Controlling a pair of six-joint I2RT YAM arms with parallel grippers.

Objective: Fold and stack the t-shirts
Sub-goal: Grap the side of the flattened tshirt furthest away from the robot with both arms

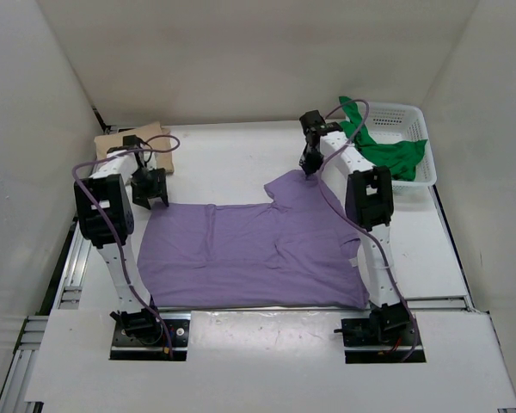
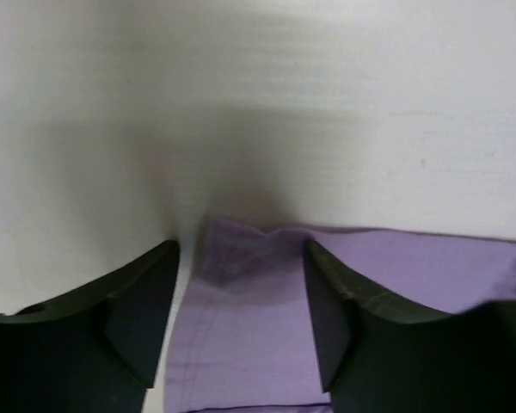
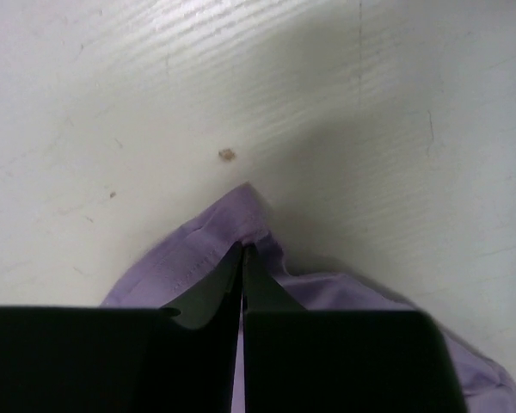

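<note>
The light purple t-shirt lies in the middle of the table with its near side folded in. My right gripper is at its far right sleeve, jaws shut on the sleeve's hem. My left gripper hovers at the shirt's far left corner. Its jaws stand open on either side of that corner, not touching the cloth. The tan t-shirt sits folded at the back left. The green t-shirt lies crumpled in the basket.
A white mesh basket stands at the back right by the wall. White walls close in the table on three sides. The arms' bases are bolted at the near edge.
</note>
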